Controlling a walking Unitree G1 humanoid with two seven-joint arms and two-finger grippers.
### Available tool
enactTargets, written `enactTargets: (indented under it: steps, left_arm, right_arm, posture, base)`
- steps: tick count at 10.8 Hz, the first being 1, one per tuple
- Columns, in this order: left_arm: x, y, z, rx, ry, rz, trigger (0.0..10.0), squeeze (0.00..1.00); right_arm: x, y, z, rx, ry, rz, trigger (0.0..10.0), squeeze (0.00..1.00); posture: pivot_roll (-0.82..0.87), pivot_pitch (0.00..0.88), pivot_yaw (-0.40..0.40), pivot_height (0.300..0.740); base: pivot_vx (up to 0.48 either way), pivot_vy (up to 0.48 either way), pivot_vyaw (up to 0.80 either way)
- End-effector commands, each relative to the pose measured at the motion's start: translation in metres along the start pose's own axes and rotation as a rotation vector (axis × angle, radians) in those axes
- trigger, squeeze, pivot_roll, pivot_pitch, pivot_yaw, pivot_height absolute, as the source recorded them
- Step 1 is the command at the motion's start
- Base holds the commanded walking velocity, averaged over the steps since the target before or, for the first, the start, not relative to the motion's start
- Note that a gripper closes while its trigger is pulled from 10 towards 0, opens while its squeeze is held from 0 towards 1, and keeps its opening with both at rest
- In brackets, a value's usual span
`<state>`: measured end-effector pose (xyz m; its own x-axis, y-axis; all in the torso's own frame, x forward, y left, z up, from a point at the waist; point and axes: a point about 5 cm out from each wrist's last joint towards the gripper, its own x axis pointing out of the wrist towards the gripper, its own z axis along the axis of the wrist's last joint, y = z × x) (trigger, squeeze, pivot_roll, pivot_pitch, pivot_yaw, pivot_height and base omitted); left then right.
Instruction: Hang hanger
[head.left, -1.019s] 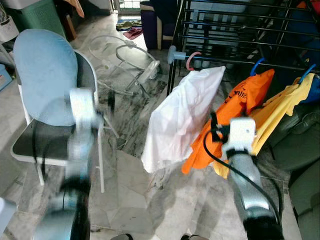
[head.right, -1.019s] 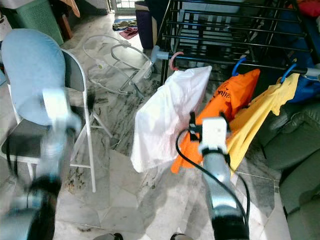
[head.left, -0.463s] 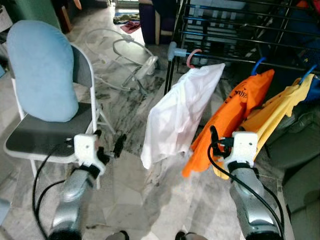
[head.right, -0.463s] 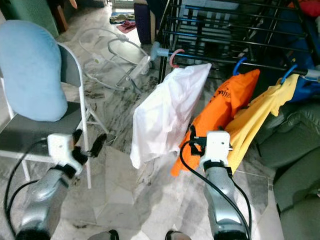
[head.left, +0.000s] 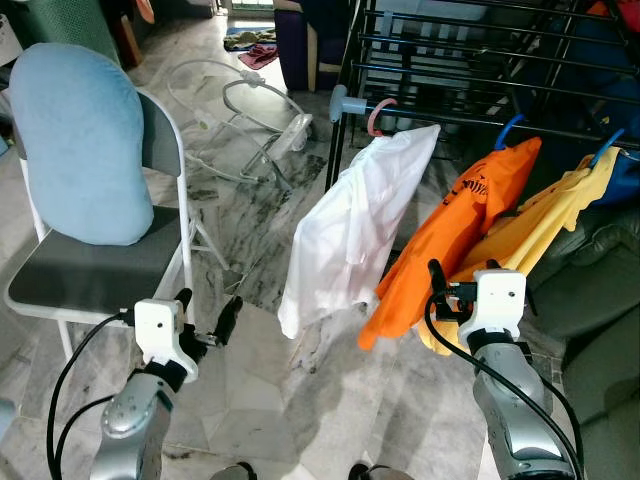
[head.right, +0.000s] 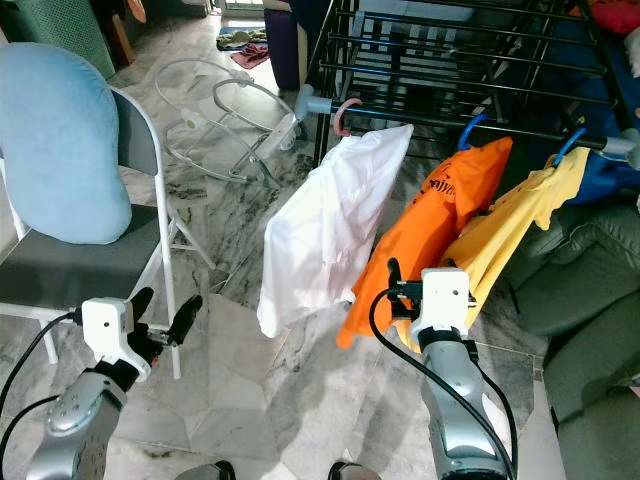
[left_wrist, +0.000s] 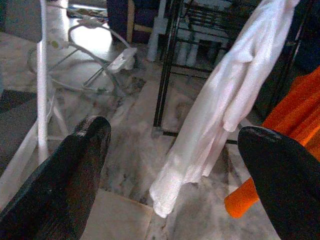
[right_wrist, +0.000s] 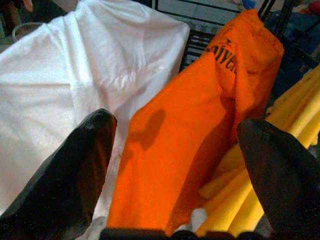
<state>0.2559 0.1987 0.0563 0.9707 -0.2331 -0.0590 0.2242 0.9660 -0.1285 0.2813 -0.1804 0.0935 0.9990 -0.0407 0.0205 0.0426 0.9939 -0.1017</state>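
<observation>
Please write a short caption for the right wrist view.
Open right gripper faces an orange shirt hanging between a white shirt and a yellow one.

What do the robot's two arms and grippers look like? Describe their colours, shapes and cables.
Both arms are silver, rounded tubes ending in a white boxy wrist block. The left gripper and right gripper each have two long black fingers with rounded tips. Black cables loop from each wrist block down along the arm.
</observation>
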Motion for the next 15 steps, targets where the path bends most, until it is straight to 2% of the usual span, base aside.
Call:
enactTargets:
  steps: [1,4,5,7,8,11,12,15]
  left_arm:
    - [0.000,0.005,-0.002,0.006,0.008,0.006,10.0,0.00]
    - [0.020,-0.001,0.006,-0.014,-0.016,-0.025,10.0,0.00]
    - [0.030,-0.010,0.010,-0.010,-0.026,-0.045,10.0,0.00]
    - [0.040,-0.020,0.014,-0.014,-0.036,-0.077,10.0,0.00]
    - [0.042,-0.020,0.015,-0.017,-0.036,-0.081,10.0,0.00]
    - [0.044,-0.019,0.016,-0.003,-0.026,-0.094,10.0,0.00]
    - [0.042,-0.019,0.018,0.026,-0.043,-0.085,10.0,0.00]
    - [0.045,-0.022,0.018,0.006,-0.025,-0.089,10.0,0.00]
  right_arm:
    - [0.001,0.004,0.002,0.000,-0.001,0.010,10.0,0.00]
    - [0.003,0.012,-0.001,0.020,0.005,0.020,10.0,0.00]
    - [0.007,0.014,0.001,0.028,-0.001,0.015,10.0,0.00]
    - [0.009,0.014,0.001,0.043,-0.005,-0.001,10.0,0.00]
    - [0.007,0.014,0.000,0.042,-0.005,-0.004,10.0,0.00]
    - [0.005,0.017,-0.006,0.042,0.006,-0.002,10.0,0.00]
    - [0.005,0.018,-0.006,0.033,0.004,0.007,10.0,0.00]
    - [0.007,0.018,-0.004,0.025,-0.005,0.023,10.0,0.00]
  posture:
    - [-0.03,0.074,-0.022,0.740]
    - [-0.04,0.029,-0.014,0.740]
    - [-0.05,0.015,-0.006,0.740]
    - [-0.06,0.001,0.009,0.740]
    - [-0.06,0.000,0.013,0.740]
    - [-0.06,0.000,0.026,0.740]
    - [-0.06,0.000,0.025,0.740]
    - [-0.06,0.000,0.021,0.740]
  base:
    - [0.000,0.000,-0.45]
    - [0.000,0.000,-0.14]
    - [0.000,0.000,0.00]
    - [0.000,0.000,-0.40]
    - [0.000,0.000,-0.80]
    - [0.000,0.000,0.00]
    - [0.000,0.000,0.00]
    - [0.000,0.137,0.00]
